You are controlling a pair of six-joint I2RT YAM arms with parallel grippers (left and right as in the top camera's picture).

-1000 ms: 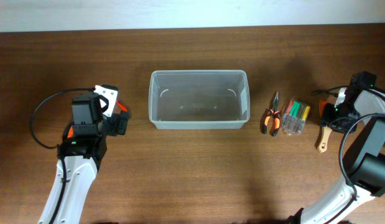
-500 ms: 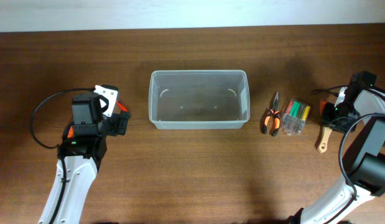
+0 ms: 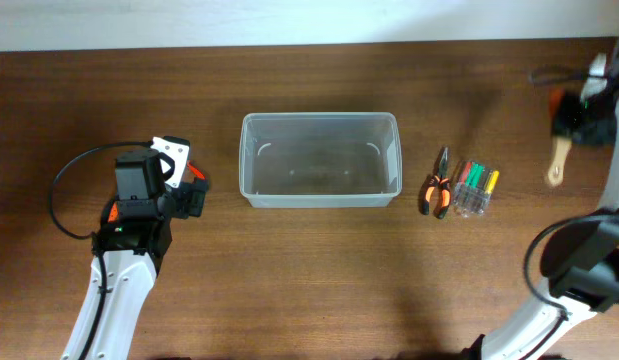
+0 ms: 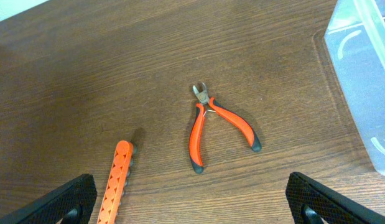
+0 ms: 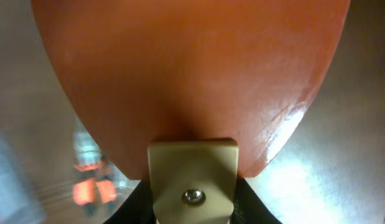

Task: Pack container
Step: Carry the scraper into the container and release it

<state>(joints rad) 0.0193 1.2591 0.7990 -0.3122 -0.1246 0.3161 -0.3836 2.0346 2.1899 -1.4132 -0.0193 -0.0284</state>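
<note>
Pinches a wooden-handled tool point(image 3: 556, 165) in the right jaws point(image 3: 571, 132), up at far right, probably for carrying left. Spreads the left jaws point(image 4: 195, 202) wide over orange cutters point(image 4: 211, 127), seemingly ready to pick. Has the container point(image 3: 319, 198) empty mid-tabletop point(image 3: 289, 280), between both arms for easy reach; pliers point(image 3: 436, 190) just right.

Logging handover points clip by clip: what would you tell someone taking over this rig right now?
Left gripper: open and empty, over the table near orange-handled cutters and an orange ridged tool, left of the container.
Right gripper: shut on a wooden-handled tool, at the table's far right.
Container: nothing inside. Pliers and a clear case of coloured items lie on its right.
Done: nothing packed yet.
Left: every tool goes in, probably the held one first.
</note>
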